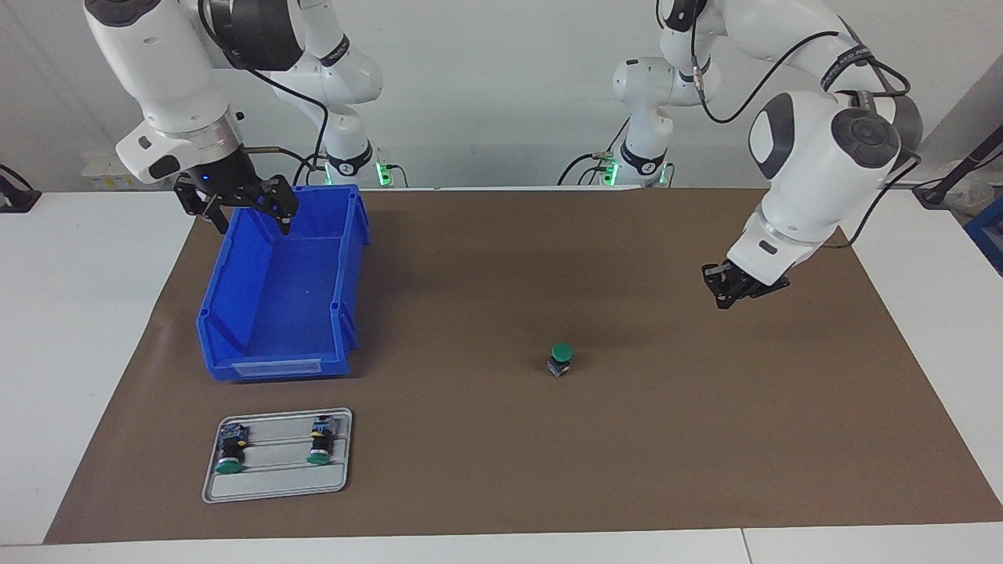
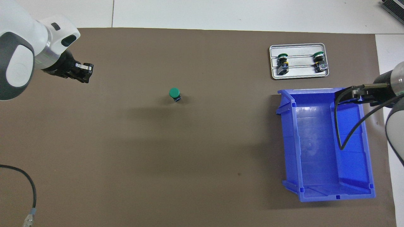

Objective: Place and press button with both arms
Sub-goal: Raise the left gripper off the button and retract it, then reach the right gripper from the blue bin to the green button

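Brown mat: button apart from fingers.

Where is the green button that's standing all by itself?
The button stands upright on the brown mat near the table's middle, between the blue bin and the left gripper.

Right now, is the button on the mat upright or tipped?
Upright: the button stands alone on the brown mat, green cap on top in both views, terminal end down.

Button upright on brown mat; left gripper over mat; right gripper over blue bin.
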{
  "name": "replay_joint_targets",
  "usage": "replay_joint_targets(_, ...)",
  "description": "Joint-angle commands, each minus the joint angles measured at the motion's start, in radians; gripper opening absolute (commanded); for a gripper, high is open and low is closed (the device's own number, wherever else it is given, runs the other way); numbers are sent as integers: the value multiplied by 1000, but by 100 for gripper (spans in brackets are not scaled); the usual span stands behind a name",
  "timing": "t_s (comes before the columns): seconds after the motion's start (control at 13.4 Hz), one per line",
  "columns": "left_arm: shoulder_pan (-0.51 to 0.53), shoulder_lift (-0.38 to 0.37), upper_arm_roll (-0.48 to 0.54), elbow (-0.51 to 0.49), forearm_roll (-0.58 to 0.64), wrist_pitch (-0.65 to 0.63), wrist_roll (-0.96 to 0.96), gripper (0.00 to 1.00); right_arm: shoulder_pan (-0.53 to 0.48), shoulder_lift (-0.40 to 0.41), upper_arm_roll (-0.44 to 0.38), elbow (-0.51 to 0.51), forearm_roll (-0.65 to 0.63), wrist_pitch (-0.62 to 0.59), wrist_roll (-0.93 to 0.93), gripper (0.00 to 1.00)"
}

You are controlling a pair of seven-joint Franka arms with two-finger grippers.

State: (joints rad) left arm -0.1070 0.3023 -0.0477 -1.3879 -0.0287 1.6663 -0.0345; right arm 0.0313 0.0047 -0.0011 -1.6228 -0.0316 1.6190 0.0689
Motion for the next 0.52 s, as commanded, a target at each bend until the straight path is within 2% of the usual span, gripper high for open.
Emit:
replay_joint_targets(0.0, 15, -46, -3, -5, -31, -22, 15, 74, -4, -6, 4, -5, 18, 7, -8, 99)
replay_joint_targets(0.15, 15, -74, 2, -6, -30, -22, 15, 97, 31, -6, 9, -20, 16, 36, 92, 99)
replay_joint_targets(0.45, 24, -104, -3, -10, -28, -7, 15, 100, 159, 9, 9, -48, 13, 107, 286, 97)
